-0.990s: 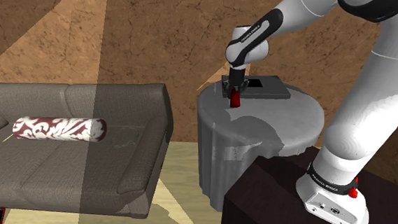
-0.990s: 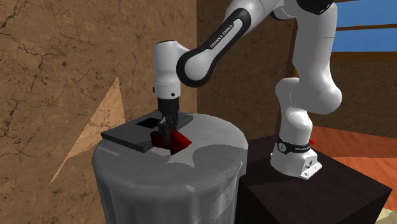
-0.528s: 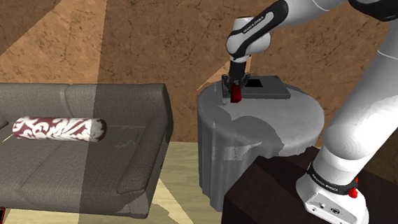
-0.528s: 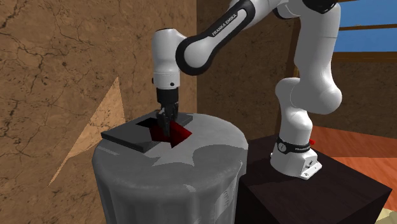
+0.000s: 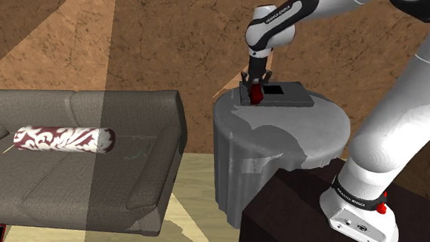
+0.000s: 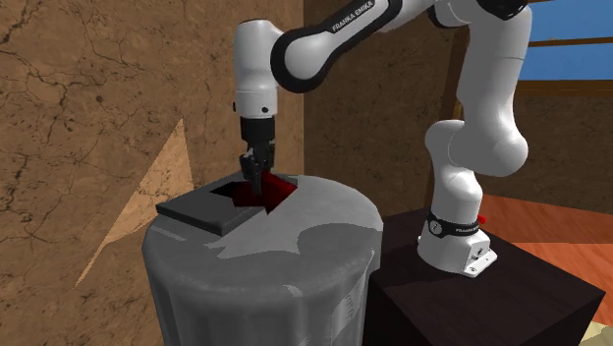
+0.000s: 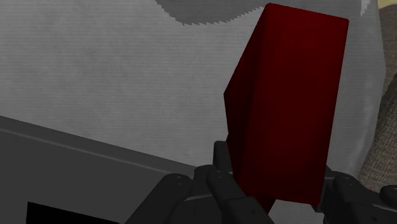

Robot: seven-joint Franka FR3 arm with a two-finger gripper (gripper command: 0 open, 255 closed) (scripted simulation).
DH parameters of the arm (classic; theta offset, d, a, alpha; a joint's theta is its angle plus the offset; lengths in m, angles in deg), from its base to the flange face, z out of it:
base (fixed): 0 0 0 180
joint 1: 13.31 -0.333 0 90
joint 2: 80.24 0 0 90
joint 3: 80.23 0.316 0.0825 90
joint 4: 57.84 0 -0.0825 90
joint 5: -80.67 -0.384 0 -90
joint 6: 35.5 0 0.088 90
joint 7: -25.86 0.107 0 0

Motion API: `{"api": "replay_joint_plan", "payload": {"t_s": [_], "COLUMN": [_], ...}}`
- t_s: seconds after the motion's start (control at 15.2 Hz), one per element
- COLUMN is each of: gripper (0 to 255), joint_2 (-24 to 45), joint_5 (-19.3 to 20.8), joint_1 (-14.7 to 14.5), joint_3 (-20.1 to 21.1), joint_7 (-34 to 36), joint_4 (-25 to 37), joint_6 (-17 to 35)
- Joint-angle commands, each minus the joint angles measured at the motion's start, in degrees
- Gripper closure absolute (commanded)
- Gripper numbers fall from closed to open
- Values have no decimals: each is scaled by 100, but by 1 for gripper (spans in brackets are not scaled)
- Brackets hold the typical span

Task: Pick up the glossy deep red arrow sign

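**Arrow sign clamped in the gripper over the round table**

Arrow sign [image 7: 286,114] shows no arrow outline from any angle. The wrist view gives a deep red slab seen nearly edge-on, with its near end hidden between the fingers. In the shoulder view the sign [image 5: 256,96] is a small red sliver, partly covered by the gripper [image 5: 254,92]. In the second exterior view the gripper [image 6: 255,182] hides part of the sign [image 6: 279,186], with red showing on both sides of the fingers.

The jaws are closed on the sign. In the wrist view one black finger [image 7: 219,170] presses one face and the other sits against the opposite face, with the gripper [image 7: 275,179] holding the sign by its near end. The rest of the sign reaches away from the hand.

The sign hangs over the grey round table [image 5: 283,147], at the edge of a dark flat slab [image 5: 294,99] that lies on the top. It appears raised off the surface, though how far it clears cannot be made out. A black rectangle [image 5: 274,91] marks the slab, and the wrist view's edge cuts it off.

A grey sofa [image 5: 57,170] with a patterned bolster [image 5: 63,138] stands well apart, toward the shoulder view's left.
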Motion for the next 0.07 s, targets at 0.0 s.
{"api": "replay_joint_plan", "payload": {"t_s": [0.0], "gripper": [255], "joint_2": [-19], "joint_5": [1], "joint_1": [-1], "joint_3": [1], "joint_7": [4], "joint_4": [19], "joint_6": [-39]}}
